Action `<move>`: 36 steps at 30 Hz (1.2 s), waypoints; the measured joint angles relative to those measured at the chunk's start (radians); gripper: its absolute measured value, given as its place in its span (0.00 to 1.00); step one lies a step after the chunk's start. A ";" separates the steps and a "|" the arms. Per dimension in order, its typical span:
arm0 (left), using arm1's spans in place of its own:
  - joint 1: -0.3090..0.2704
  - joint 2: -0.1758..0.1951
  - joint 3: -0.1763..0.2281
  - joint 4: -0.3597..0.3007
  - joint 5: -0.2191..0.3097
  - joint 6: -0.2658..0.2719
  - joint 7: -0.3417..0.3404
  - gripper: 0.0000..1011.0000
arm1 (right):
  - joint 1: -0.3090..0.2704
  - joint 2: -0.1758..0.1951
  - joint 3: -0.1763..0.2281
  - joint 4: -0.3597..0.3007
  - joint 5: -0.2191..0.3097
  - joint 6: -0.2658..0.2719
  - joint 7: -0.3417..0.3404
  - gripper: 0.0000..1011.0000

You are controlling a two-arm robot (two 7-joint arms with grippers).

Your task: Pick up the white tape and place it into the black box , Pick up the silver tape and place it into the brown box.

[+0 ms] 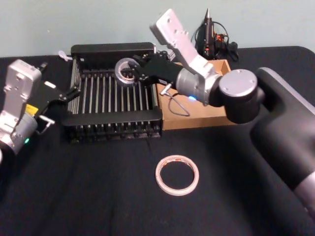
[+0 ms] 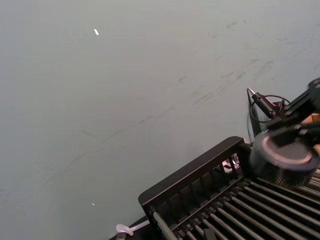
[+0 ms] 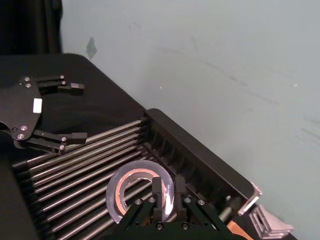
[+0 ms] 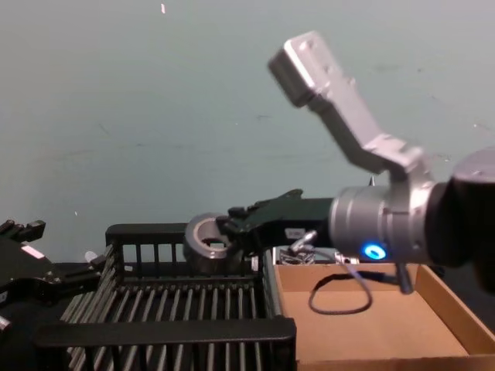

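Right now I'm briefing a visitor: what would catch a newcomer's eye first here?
The right gripper holds the small thick grey-sided white tape above the black slatted plastic crate. Nearer the robot, the wide thin translucent silver tape ring lies flat on the black table. The left gripper hovers open at the crate's left side.

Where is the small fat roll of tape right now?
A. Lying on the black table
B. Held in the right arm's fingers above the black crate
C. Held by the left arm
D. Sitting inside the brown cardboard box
B: the right gripper is shut on the white tape, holding it over the black box, above the slats.
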 joint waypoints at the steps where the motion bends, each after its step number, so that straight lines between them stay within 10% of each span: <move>1: 0.000 0.000 0.000 0.000 0.000 0.000 0.000 0.99 | 0.005 -0.007 -0.002 0.012 -0.005 -0.003 -0.002 0.15; 15: 0.000 0.000 0.000 0.000 0.000 0.000 0.000 0.99 | 0.049 -0.080 -0.008 0.172 -0.069 -0.039 -0.024 0.15; 31: 0.000 0.000 0.000 0.000 0.000 0.000 0.000 0.99 | 0.050 -0.081 -0.007 0.175 -0.074 -0.040 -0.023 0.16; 36: 0.000 0.000 0.000 0.000 0.000 0.000 0.000 0.99 | 0.050 -0.081 -0.007 0.174 -0.072 -0.040 -0.024 0.31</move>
